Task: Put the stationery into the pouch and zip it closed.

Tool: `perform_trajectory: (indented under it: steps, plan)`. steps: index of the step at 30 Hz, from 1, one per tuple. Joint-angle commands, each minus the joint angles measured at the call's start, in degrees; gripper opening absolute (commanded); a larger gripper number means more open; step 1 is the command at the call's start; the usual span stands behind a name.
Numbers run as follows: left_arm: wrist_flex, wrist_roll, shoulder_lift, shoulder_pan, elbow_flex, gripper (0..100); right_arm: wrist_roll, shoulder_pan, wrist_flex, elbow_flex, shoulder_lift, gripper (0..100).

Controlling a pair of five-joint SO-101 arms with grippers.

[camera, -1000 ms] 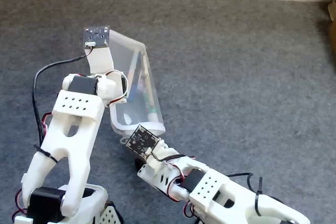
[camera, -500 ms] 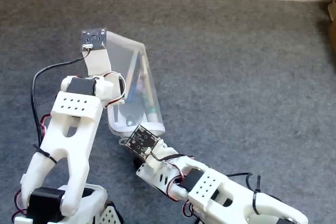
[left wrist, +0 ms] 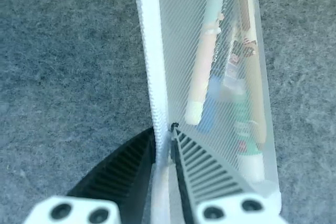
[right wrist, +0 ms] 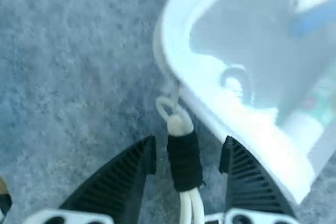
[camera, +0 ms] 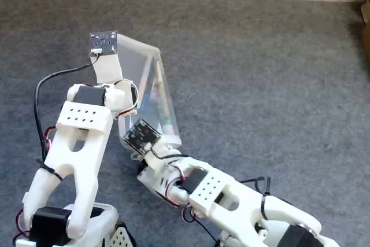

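The translucent white plastic pouch (camera: pixel 147 79) lies on the grey felt-like table surface (camera: pixel 277 56). Its long axis runs from the near end beside the right arm away toward the far side. The stationery, a handful of pens and markers (left wrist: pixel 210 66), is already inside and lies along that same axis.

The left gripper (left wrist: pixel 164 142) pinches the pouch's white zipper band (left wrist: pixel 152 51), jaws pressed together with the band between them. The band leads straight away from the jaws down the pouch's length, so this arm looks like the anchor.

What matters is at the near corner. The black-wrapped cord zipper pull (right wrist: pixel 184 163), with its small white loop, sits squarely between the fingers of the right gripper (right wrist: pixel 187 141). The jaws stand apart, one on each side, neither touching it. The cord lies in line with the fingers, loop end toward the pouch's rounded corner (right wrist: pixel 173 40) (just beyond the fingertips).

So the right arm is the one placed for the zip. It likely needs only to close on the pull, then draw it along the band's long axis against the left arm's hold. The band's surface is too pale to tell how much of it is already meshed.
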Motion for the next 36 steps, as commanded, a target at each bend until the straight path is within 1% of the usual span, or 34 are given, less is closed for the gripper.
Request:
perform_trajectory:
  steps: [1, 6, 8, 12, 15, 18, 22, 29, 31, 33, 36]
  plan:
    - [-1.93, 0.09, -0.04, -0.84, 0.22, 1, -0.62, 0.92, 0.31, -4.00, 0.04, 18.9]
    - [-1.67, 0.09, -0.22, -0.75, 0.22, 1, -0.62, 0.66, 0.40, -3.91, 0.22, 12.4]
    - [-1.67, 0.09, -0.22, -0.84, 0.22, 1, -0.62, 0.66, 0.92, -3.82, 0.22, 12.3]
    - [-1.58, 0.09, -0.22, -0.84, 0.22, 1, -0.62, 0.66, 5.49, -3.91, 0.22, 12.4]
    - [-1.58, 0.09, -0.22, -0.84, 0.22, 1, -0.62, 0.66, 5.58, -4.26, 1.89, 12.4]
    - [-1.58, 0.09, -0.22, -0.84, 0.22, 1, -0.62, 0.66, 5.58, -4.70, 8.31, 12.4]
    - [-1.58, 0.09, -0.22, -0.84, 0.22, 1, -0.62, 0.84, 5.76, -10.68, 14.81, 12.4]
    - [-1.67, 0.09, -0.22, -0.84, 0.04, 1, -0.62, 0.84, 5.58, -13.41, 16.13, 11.8]
    - [-1.67, 0.09, -0.22, -0.84, 0.13, 1, -0.18, 0.84, 5.58, -13.41, 16.22, 8.0]
    - [-1.58, 0.09, -0.22, -0.84, 0.13, 1, 0.00, 1.01, 5.76, -13.41, 16.13, 0.5]
    - [-1.58, 0.09, -0.22, -1.19, 0.22, 1, 1.41, 2.59, 7.69, -13.32, 15.69, 0.5]
